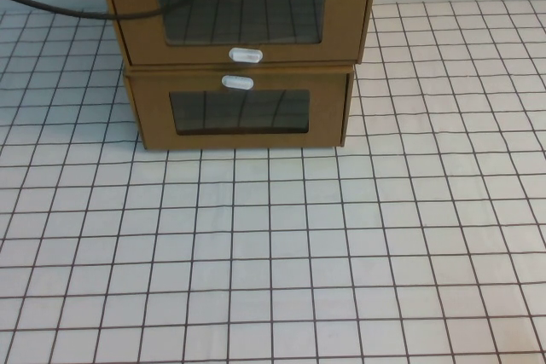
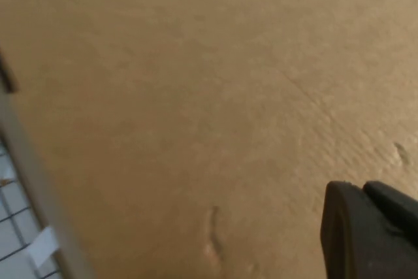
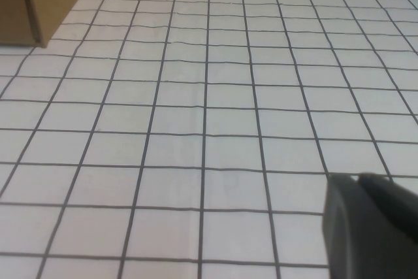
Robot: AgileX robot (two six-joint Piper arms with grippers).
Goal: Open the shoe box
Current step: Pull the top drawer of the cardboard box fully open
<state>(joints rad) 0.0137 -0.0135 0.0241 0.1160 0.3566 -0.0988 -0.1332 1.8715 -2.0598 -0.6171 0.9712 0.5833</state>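
Shoe boxes (image 1: pixel 281 53) crosswise, fronts toward robot

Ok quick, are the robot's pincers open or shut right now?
Left pincer, close to the shoe box: cannot tell.
Right pincer, above the table: shut, empty.

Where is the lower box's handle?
High view, back left-centre: lower handle sits just under the upper handle. Left gripper hangs close to cardboard, right gripper over the gridded table.

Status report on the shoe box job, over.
Left pincer close over brown cardboard. Right pincer shut, above the grid table. Both stacked shoe boxes look closed. Black cable crosses upper box's front.
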